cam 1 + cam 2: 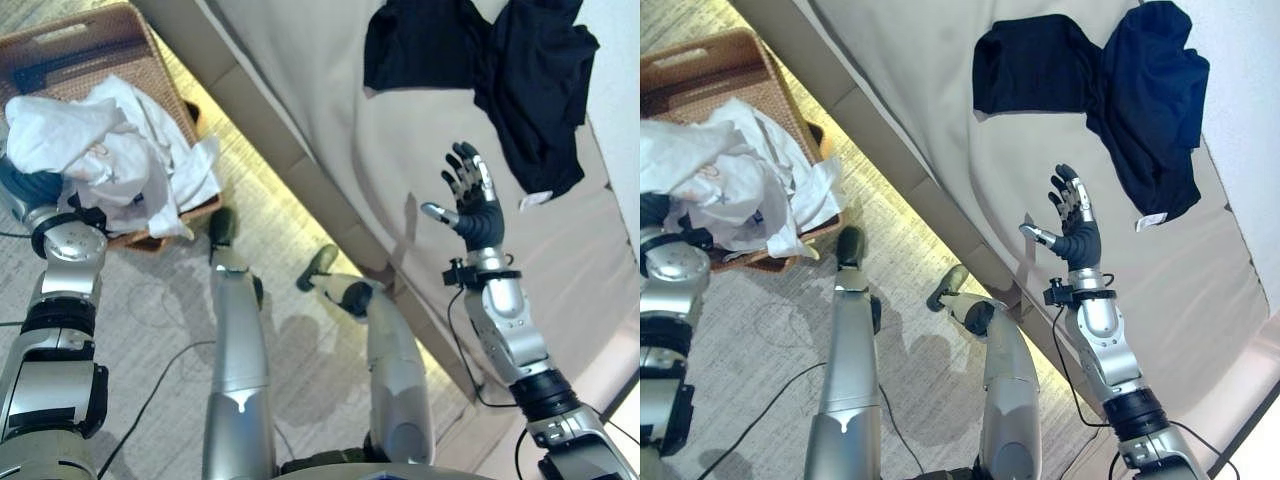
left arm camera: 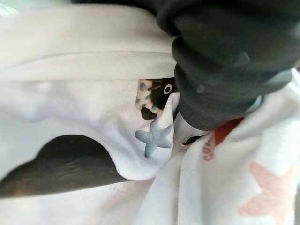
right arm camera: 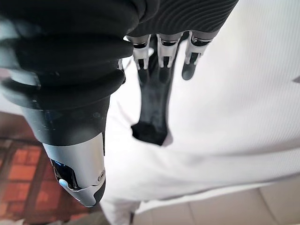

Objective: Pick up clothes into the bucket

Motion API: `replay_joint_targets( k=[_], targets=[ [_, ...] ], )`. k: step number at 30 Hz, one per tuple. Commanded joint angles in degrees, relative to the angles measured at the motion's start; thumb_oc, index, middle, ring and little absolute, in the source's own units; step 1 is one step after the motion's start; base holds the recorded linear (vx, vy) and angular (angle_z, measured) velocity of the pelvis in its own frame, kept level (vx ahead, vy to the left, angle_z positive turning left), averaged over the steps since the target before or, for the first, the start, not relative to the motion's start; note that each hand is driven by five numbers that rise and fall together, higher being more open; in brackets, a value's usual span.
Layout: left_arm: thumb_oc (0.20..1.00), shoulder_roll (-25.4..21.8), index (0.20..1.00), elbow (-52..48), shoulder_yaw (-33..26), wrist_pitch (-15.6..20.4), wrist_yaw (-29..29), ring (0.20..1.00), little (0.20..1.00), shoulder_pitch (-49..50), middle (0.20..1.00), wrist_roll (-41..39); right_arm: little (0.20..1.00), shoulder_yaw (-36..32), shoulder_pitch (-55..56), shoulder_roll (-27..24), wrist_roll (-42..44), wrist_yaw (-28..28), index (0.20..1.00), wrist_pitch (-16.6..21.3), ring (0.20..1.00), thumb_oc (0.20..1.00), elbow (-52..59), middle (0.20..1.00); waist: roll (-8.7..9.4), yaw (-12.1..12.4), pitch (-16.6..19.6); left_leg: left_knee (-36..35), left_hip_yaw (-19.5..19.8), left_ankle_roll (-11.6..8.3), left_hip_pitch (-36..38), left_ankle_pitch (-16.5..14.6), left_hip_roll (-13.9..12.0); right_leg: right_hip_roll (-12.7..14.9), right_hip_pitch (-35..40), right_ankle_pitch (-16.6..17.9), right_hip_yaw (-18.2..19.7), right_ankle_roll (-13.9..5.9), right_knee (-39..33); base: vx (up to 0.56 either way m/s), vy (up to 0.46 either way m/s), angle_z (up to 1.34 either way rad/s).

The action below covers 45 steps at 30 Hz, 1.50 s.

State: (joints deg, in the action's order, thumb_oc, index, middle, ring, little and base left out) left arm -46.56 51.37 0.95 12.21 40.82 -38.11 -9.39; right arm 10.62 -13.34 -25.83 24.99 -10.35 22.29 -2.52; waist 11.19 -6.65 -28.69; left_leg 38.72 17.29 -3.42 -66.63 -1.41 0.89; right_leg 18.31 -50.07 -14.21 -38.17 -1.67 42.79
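**Right hand open over the sofa; dark garment not yet taken**

Your right hand [image 1: 472,205] hangs above the beige sofa [image 1: 400,150] with fingers straight and spread and the thumb held apart, holding nothing. Just beyond its fingertips lies the dark garment [image 1: 530,90], spread loosely across the sofa's surface and rumpled into folds, with a small pale tag at its lower edge nearest the hand. Hand and cloth are near but apart.

Judged from its drape, the garment is light, soft and limp. It will not hold a shape and will trail once lifted. Take it at a bunched fold rather than a flat stretch, so the fingers can curl round a thick ridge of cloth; the rumpled part above the tag looks the best purchase.

Your left hand [image 1: 30,185] is sunk in the white clothes [image 1: 110,150] heaped in the brown wicker bucket [image 1: 90,50] on the floor. The left wrist view shows printed white cloth pressed close against the dark cover, with the fingers hidden, so you cannot tell whether that hand grips or has let go.
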Motion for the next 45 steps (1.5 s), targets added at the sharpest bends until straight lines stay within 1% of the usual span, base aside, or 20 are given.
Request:
replay_joint_targets(
  k=[1, 8, 10, 11, 14, 21, 22, 26, 27, 31, 34, 36, 38, 39, 40, 41, 42, 43, 44, 45],
  targets=[
    [0.2, -3.5, 0.2, 1.3, -2.4, 0.6, 0.4, 0.2, 0.2, -4.4, 0.2, -4.3, 1.0, -4.4, 3.3, -0.1, 2.2, -0.4, 1.0, 4.2, 1.0, 1.0, 8.5, 1.0, 5.51, 2.7, -1.1, 2.6, -0.7, 2.35, 3.5, -6.2, -1.2, 3.7, 1.4, 2.1, 3.0, -6.93, 2.8, 0.0, 0.0, 0.0],
    [0.2, -4.6, 0.2, -0.6, -0.2, 0.6, -1.7, 0.2, 0.2, -4.5, 0.2, -2.5, 1.0, -5.6, 3.4, -1.2, 3.4, 0.4, 1.0, 4.6, 1.0, 1.0, 9.5, 1.0, 4.86, 2.6, -1.0, 2.1, -0.5, 2.08, 2.8, -5.6, -1.1, 3.5, 0.7, 2.2, 2.6, -6.79, 2.7, 0.0, 0.0, 0.0],
    [0.652, -5.3, 0.652, -0.9, 0.8, 0.3, -2.5, 0.652, 0.652, -5.1, 0.652, -1.9, 1.0, -5.7, 3.2, -1.4, 3.5, 0.5, 1.0, 4.6, 1.0, 1.0, 9.4, 1.0, 4.6, 2.4, -0.9, 1.4, -0.5, 2.01, 2.6, -5.3, -1.3, 3.6, 0.6, 2.4, 2.4, -6.98, 2.5, 0.0, 0.0, 0.0],
    [1.0, -5.8, 1.0, -0.9, 1.3, -0.2, -2.8, 1.0, 1.0, -5.2, 1.0, -1.0, 1.0, -5.9, 3.2, -1.4, 3.5, 0.5, 1.0, 4.6, 1.0, 1.0, 9.2, 1.0, 4.45, 2.4, -0.9, 1.4, -0.5, 1.99, 2.5, -5.3, -1.3, 3.5, 0.5, 2.4, 2.4, -6.98, 2.4, 0.0, 0.0, 0.0],
    [1.0, -6.7, 1.0, -1.6, 2.7, -0.7, -3.1, 1.0, 1.0, -5.3, 1.0, 2.2, 1.0, -6.6, 3.6, -1.1, 3.1, 0.6, 1.0, 4.5, 1.0, 1.0, 9.1, 1.0, 3.88, 2.3, -0.5, 0.8, -0.5, 2.01, 2.6, -5.0, -1.3, 3.5, 0.4, 2.7, 2.2, -7.12, 2.0, 0.0, 0.0, 0.0],
    [1.0, -7.0, 1.0, 0.2, 3.2, -1.1, -4.0, 1.0, 1.0, -4.9, 1.0, 3.2, 1.0, -6.7, 3.5, -0.5, 3.2, 0.7, 1.0, 4.4, 1.0, 1.0, 7.9, 1.0, 3.02, 2.6, -0.4, -1.6, -1.1, 2.0, 4.4, -4.4, -1.4, 3.5, 1.4, 3.7, 2.2, -7.82, 0.3, 0.0, 0.003, 0.01],
    [1.0, -6.4, 1.0, 0.3, 3.6, -1.2, -4.6, 1.0, 1.0, -4.2, 1.0, 4.1, 1.0, -6.7, 3.3, -0.4, 2.8, 0.3, 1.0, 4.4, 1.0, 1.0, 7.4, 1.0, 2.53, 2.9, -0.4, -3.2, -1.1, 1.94, 5.5, -3.9, -1.4, 3.6, 2.2, 4.1, 2.0, -8.06, -0.4, 0.0, -0.012, 0.04],
    [1.0, -5.3, 1.0, -0.2, 3.3, -1.0, -4.7, 1.0, 1.0, -2.2, 1.0, 5.8, 1.0, -6.8, 3.2, 0.0, 2.5, 0.0, 1.0, 4.3, 1.0, 1.0, 6.2, 1.0, 2.01, 3.4, -0.7, -6.3, -1.5, 1.82, 8.2, -3.0, -1.5, 3.6, 3.8, 5.0, 1.8, -8.56, -2.2, 0.0, -0.007, 0.06],
    [1.0, -5.0, 1.0, -2.9, 3.6, -0.4, -4.2, 1.0, 1.0, -0.6, 1.0, 8.3, 1.0, -7.0, 3.0, 0.2, 2.2, -0.1, 1.0, 4.5, 1.0, 1.0, 5.9, 1.0, 1.62, 3.9, -0.8, -8.4, -1.6, 1.74, 9.8, -2.4, -1.5, 3.5, 4.8, 5.7, 1.9, -8.8, -3.4, 0.0, -0.004, 0.07],
    [1.0, -2.8, 1.0, -6.9, 1.1, 1.4, -4.6, 1.0, 1.0, 3.0, 1.0, 7.7, 1.0, -7.9, 2.9, 0.7, 2.0, -0.4, 1.0, 4.5, 1.0, 1.0, 4.6, 1.0, 1.02, 5.1, -0.8, -13.5, -2.4, 1.45, 13.9, -0.7, -1.7, 3.1, 7.7, 7.2, 1.5, -9.23, -6.6, 0.0, 0.001, 0.02],
    [1.0, -2.2, 1.0, -8.1, 1.0, 1.2, -4.9, 1.0, 1.0, 4.6, 1.0, 8.7, 1.0, -8.3, 3.2, 0.8, 1.4, -0.7, 1.0, 4.4, 1.0, 1.0, 3.6, 1.0, 0.42, 5.4, -0.9, -16.1, -2.6, 1.27, 16.6, 0.3, -1.7, 2.9, 9.7, 7.9, 1.3, -9.55, -8.0, 0.0, -0.006, 0.03],
    [1.0, -1.0, 1.0, -7.3, 0.7, 1.3, -5.4, 1.0, 1.0, 5.1, 1.0, 8.4, 1.0, -8.3, 3.1, 1.3, 1.1, -1.0, 1.0, 4.1, 1.0, 1.0, 2.7, 1.0, -0.06, 5.6, -0.4, -18.3, -2.8, 1.08, 18.8, 1.0, -1.9, 3.0, 11.2, 8.3, 1.2, -9.77, -9.0, 0.01, -0.004, 0.09],
    [1.0, 1.7, 1.0, -10.6, -0.8, 2.9, -5.5, 1.0, 1.0, 8.0, 1.0, 6.9, 1.0, -8.6, 3.1, 2.0, 0.6, -1.6, 1.0, 3.8, 1.0, 1.0, 2.0, 1.0, -0.87, 6.5, -0.1, -20.4, -3.5, 1.17, 22.4, 1.5, -2.0, 2.8, 13.5, 9.2, 1.5, -10.14, -10.3, 0.02, 0.007, 0.06],
    [1.0, 1.8, 1.0, -11.0, -1.0, 2.8, -5.5, 1.0, 1.0, 8.4, 1.0, 6.9, 1.0, -8.5, 3.2, 1.9, 0.5, -1.6, 1.0, 3.8, 1.0, 1.0, 2.1, 1.0, -0.92, 6.4, -0.1, -20.6, -3.6, 1.19, 22.7, 1.5, -2.0, 2.8, 13.7, 9.2, 1.6, -10.16, -10.4, 0.0, 0.0, 0.0],
    [1.0, 5.3, 1.0, -14.8, -2.9, 5.5, -5.9, 1.0, 1.0, 11.1, 1.0, 2.3, 1.0, -9.1, 3.4, 2.3, -0.6, -2.3, 1.0, 3.1, 1.0, 1.0, 1.7, 1.0, -1.46, 7.0, 0.3, -21.6, -4.2, 1.28, 25.1, 1.6, -2.0, 3.0, 15.4, 9.8, 1.9, -10.51, -10.8, 0.0, 0.0, 0.0],
    [1.0, 5.5, 1.0, -15.1, -3.1, 5.5, -6.0, 1.0, 1.0, 11.5, 1.0, 2.2, 1.0, -9.0, 3.5, 2.2, -0.7, -2.4, 1.0, 3.0, 1.0, 1.0, 1.7, 1.0, -1.56, 7.0, 0.2, -21.8, -4.3, 1.31, 25.4, 1.7, -2.1, 2.9, 15.6, 9.9, 2.0, -10.57, -10.9, 0.03, 0.054, -0.02],
    [1.0, 8.6, 1.0, -19.9, -3.0, 7.7, -7.4, 1.0, 1.0, 13.2, 1.0, -0.3, 1.0, -9.7, 3.1, 2.0, -3.1, -3.6, 1.0, 1.9, 1.0, 1.0, 0.9, 1.0, -2.14, 7.3, 0.4, -22.3, -4.8, 1.43, 27.3, 1.5, -1.8, 3.2, 17.2, 10.3, 2.3, -10.66, -11.6, 0.01, 0.027, -0.05],
    [1.0, 8.8, 1.0, -20.2, -3.1, 7.7, -7.5, 1.0, 1.0, 13.5, 1.0, -0.3, 1.0, -9.7, 3.2, 1.9, -3.3, -3.7, 1.0, 1.8, 1.0, 1.0, 1.0, 1.0, -2.27, 7.4, 0.3, -22.4, -4.9, 1.45, 27.5, 1.5, -1.9, 3.2, 17.4, 10.3, 2.3, -10.68, -11.7, 0.02, 0.062, -0.09],
    [1.0, 12.7, 1.0, -25.7, -2.6, 10.2, -11.3, 1.0, 1.0, 16.1, 1.0, -4.9, 1.0, -10.7, 3.1, 2.0, -5.1, -4.3, 1.0, 0.5, 1.0, 1.0, -0.2, 1.0, -2.99, 7.5, 0.7, -23.1, -5.5, 1.69, 29.8, 1.3, -1.7, 3.4, 18.8, 10.7, 3.1, -10.82, -12.3, 0.01, 0.039, -0.08],
    [1.0, 12.8, 1.0, -26.0, -2.7, 10.1, -11.5, 1.0, 1.0, 16.4, 1.0, -5.0, 1.0, -10.7, 3.2, 1.9, -5.2, -4.3, 1.0, 0.5, 1.0, 1.0, -0.2, 1.0, -3.09, 7.5, 0.6, -23.2, -5.6, 1.72, 30.0, 1.3, -1.8, 3.3, 19.0, 10.8, 3.2, -10.86, -12.4, 0.05, 0.07, -0.1]
  ],
)
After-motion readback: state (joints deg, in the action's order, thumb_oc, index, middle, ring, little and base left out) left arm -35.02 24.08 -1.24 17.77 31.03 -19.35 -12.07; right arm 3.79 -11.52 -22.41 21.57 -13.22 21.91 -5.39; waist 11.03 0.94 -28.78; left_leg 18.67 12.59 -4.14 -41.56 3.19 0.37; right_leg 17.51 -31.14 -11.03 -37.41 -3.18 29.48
